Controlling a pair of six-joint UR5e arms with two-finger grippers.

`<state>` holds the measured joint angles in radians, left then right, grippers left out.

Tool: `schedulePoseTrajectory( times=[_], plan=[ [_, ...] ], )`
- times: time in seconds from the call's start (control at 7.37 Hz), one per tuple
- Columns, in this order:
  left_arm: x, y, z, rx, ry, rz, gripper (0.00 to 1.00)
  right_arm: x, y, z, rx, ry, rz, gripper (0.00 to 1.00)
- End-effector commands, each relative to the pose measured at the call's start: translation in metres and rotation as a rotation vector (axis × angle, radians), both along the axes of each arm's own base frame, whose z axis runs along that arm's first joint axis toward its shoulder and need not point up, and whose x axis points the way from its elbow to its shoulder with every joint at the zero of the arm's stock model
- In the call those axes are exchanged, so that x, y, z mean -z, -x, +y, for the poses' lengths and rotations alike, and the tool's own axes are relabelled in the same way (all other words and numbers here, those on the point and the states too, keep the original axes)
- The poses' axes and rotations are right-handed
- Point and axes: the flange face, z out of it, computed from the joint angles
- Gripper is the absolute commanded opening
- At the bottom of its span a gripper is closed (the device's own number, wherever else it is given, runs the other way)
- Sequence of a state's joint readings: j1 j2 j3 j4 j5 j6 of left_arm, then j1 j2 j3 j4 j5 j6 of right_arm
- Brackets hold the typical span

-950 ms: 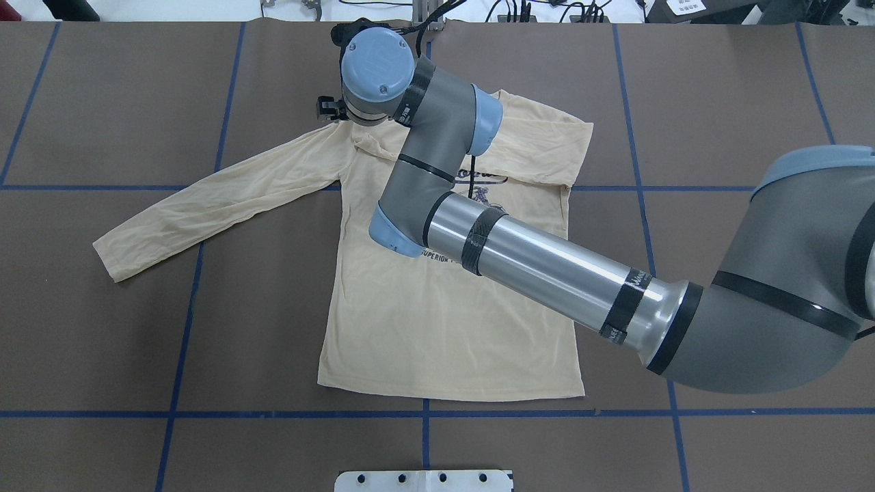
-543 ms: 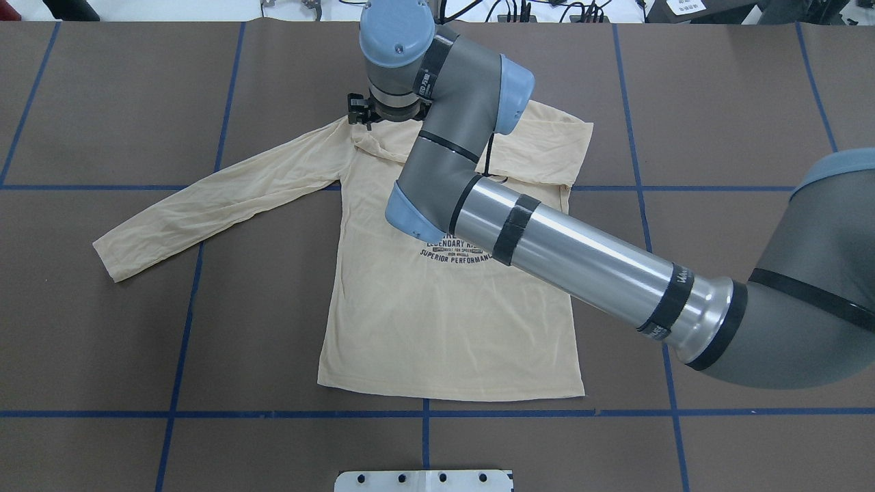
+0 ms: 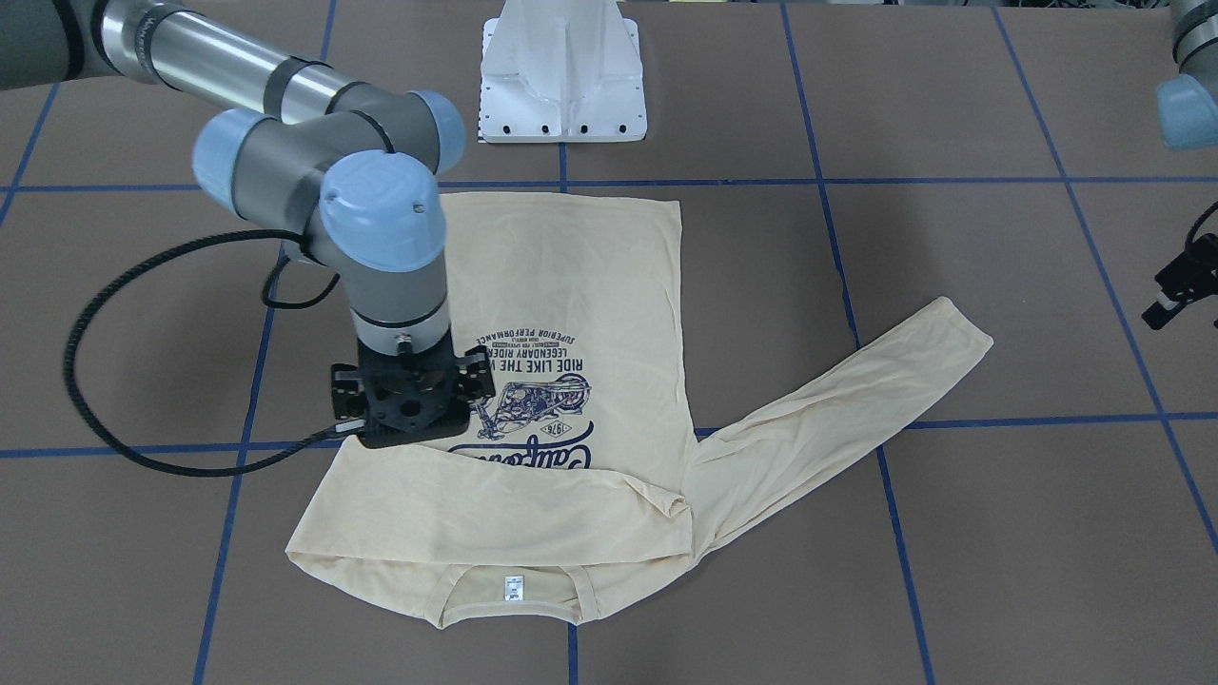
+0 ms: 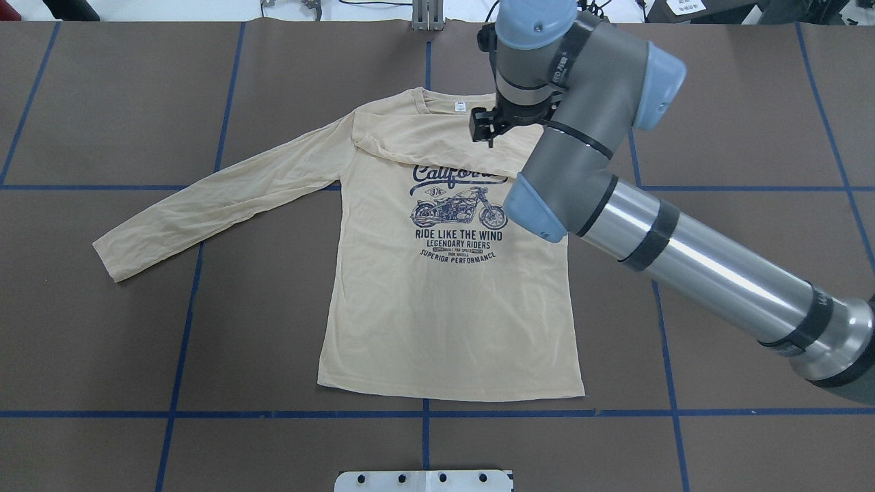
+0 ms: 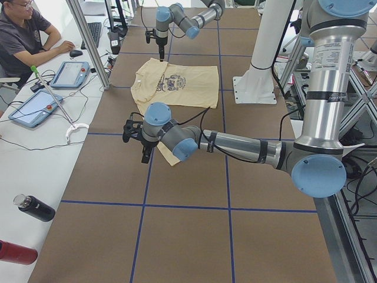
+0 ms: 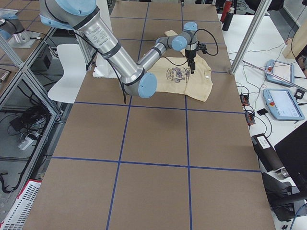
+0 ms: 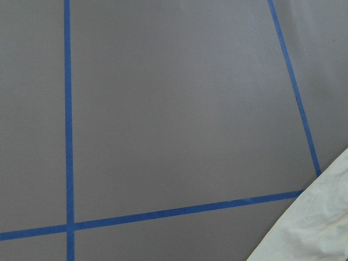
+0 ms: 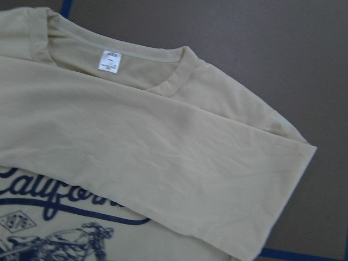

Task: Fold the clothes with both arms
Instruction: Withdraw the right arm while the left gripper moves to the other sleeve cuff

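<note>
The pale cream-yellow shirt (image 4: pixel 444 307) lies flat and face up, with its navy "California" motorcycle print (image 4: pixel 456 205) showing. One sleeve (image 4: pixel 424 140) is folded across the chest just below the collar and the white neck label (image 4: pixel 459 106). The other sleeve (image 4: pixel 219 195) stretches out to the left. My right gripper (image 4: pixel 484 128) hovers open over the folded sleeve near the shoulder, holding nothing. Its wrist view shows the fold (image 8: pixel 179 157) and the label (image 8: pixel 110 61). My left gripper (image 3: pixel 1172 290) hangs beyond the outstretched cuff (image 7: pixel 310 228); it is empty, but I cannot tell whether it is open or closed.
Brown table cover with blue tape lines (image 4: pixel 425 413). The white pedestal base (image 3: pixel 563 71) stands behind the shirt's hem. A person (image 5: pixel 23 35) sits at a side bench with tablets (image 5: pixel 69 73). A dark bottle (image 5: pixel 35 207) stands on that bench.
My right arm has swung right, from the folded sleeve's cuff end over to the other shoulder. The sleeve stays folded on the chest, and the print is now uncovered.
</note>
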<state>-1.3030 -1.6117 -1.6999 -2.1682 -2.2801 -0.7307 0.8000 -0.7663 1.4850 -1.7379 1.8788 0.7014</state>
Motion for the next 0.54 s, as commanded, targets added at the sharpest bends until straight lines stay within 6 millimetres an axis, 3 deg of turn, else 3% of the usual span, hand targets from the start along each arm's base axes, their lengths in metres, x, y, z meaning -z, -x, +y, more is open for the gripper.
schedulePoseTrajectory(
  times=[0.0, 0.14, 0.27, 0.41],
  plan=[
    [0.027, -0.063, 0.028, 0.091, 0.077, 0.007, 0.99, -0.039, -0.096, -0.001, 0.088, 0.013, 0.088, 1.00],
    [0.022, -0.093, 0.042, 0.109, 0.107, -0.011, 0.99, -0.073, -0.162, 0.000, 0.119, 0.047, 0.012, 1.00],
    [0.010, -0.118, 0.063, 0.142, 0.111, 0.000, 0.99, -0.093, -0.219, 0.000, 0.130, 0.077, -0.065, 1.00],
    [-0.012, -0.120, 0.091, 0.148, 0.115, 0.015, 0.99, -0.111, -0.253, 0.015, 0.113, 0.115, -0.121, 1.00]
  ],
)
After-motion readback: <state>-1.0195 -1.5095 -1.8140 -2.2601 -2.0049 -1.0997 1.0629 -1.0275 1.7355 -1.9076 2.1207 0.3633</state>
